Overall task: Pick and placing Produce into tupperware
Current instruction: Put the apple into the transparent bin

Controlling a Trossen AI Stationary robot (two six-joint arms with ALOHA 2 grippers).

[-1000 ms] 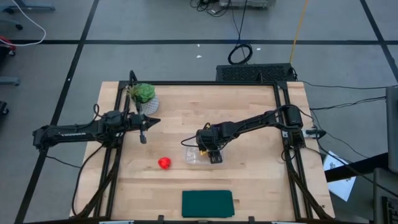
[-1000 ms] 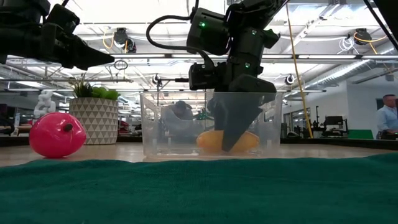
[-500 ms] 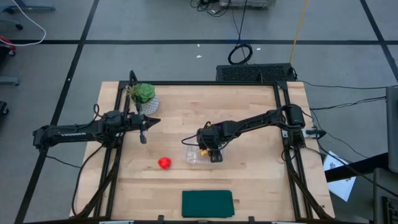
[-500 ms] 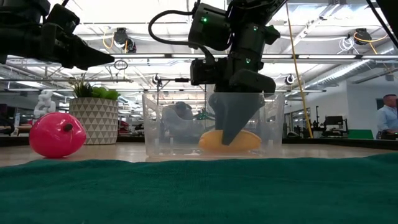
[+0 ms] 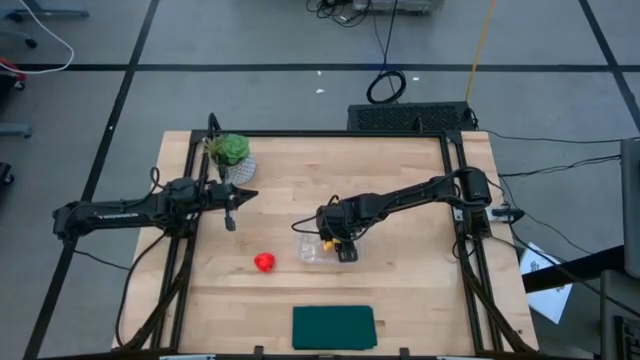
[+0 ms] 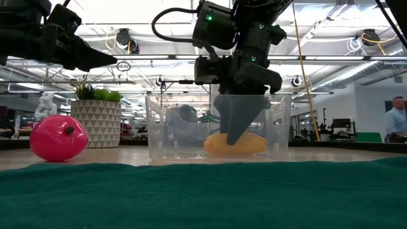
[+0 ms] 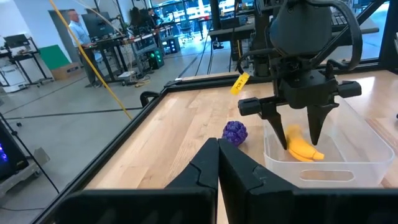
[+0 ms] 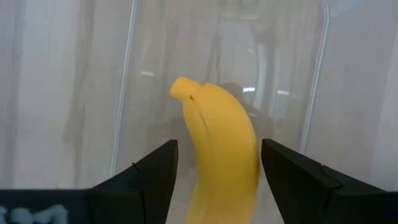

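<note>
Banana lowered into the tupperware (image 7: 323,163)

Right gripper (image 7: 303,138) hangs inside the clear box, fingers spread either side of the banana (image 8: 219,146) on its floor, apparently releasing; left gripper (image 5: 231,222), fingers pressed together, waits near the red fruit (image 5: 264,262)

The banana (image 7: 301,148) lies in the tupperware (image 5: 318,249) near the middle of the surface (image 5: 400,290). The round fruit (image 5: 264,262) sits to its left, and the lumpy piece (image 7: 235,132) lies just beside the tupperware. The potted plant (image 5: 231,153) stands at the far left corner.

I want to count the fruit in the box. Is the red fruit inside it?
No, the red fruit sits on the table outside the clear box; only the banana is inside.
</note>
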